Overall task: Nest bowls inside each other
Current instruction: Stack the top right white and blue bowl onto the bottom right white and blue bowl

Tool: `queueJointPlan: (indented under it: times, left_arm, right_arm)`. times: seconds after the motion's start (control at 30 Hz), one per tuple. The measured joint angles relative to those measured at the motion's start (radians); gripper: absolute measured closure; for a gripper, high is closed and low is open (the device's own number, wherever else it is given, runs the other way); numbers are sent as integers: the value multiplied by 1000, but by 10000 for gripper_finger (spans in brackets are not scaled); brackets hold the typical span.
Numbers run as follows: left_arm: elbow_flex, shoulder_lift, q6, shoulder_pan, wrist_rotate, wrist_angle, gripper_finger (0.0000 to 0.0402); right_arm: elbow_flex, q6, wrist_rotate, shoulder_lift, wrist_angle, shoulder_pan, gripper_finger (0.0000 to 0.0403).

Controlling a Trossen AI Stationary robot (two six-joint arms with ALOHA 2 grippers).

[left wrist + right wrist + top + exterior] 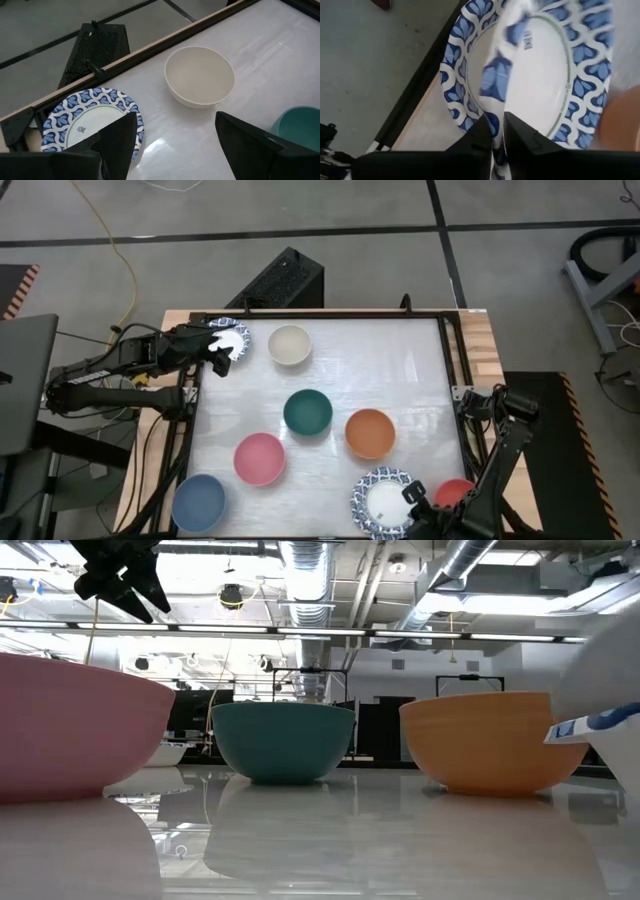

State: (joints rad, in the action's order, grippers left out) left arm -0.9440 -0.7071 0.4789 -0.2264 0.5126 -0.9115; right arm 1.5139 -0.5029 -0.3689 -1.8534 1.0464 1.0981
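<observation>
Blue-patterned plates were seen at two corners of the white table (400, 370). One blue-rimmed plate (228, 338) sat at the far left corner, with the left gripper (218, 352) parked directly over it, fingers spread wide and nothing held; in the left wrist view the plate (90, 122) was seen just beyond the parted fingers (250, 145), apart from them.

A second patterned plate (383, 502) was at the near edge, right of centre. The right gripper (413, 498) was positioned at its rim. In the right wrist view the fingers (475, 140) were nearly together, with the thin rim of a patterned plate (497, 85) pinched edge-on between them, over the patterned plate lying below (540, 75). Whether the pinched rim belonged to a separate third plate or how firmly it was gripped could not be told.

The bowls were all loose and un-nested:
- cream bowl (289, 345) just beside the left corner plate
- dark green bowl (307, 412) mid-table
- orange bowl (369, 433) to its right
- pink bowl (259, 458) nearer, to the left
- blue bowl (198, 502) at the near left corner
- red bowl (455, 492) at the near right, partly hidden by the right arm
</observation>
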Motion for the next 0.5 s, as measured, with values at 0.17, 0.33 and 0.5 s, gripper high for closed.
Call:
queueJointPlan:
  times: [0.17,0.33,0.5]
  left_arm:
    - [0,0,0,0,0,0,143]
    - [0,0,0,0,0,0,143]
    - [0,0,0,0,0,0,143]
  right_arm:
    - [0,-24,1,0,-8,0,294]
    - [0,-91,1,0,-15,-11,243]
    - [0,-110,1,0,-52,-25,196]
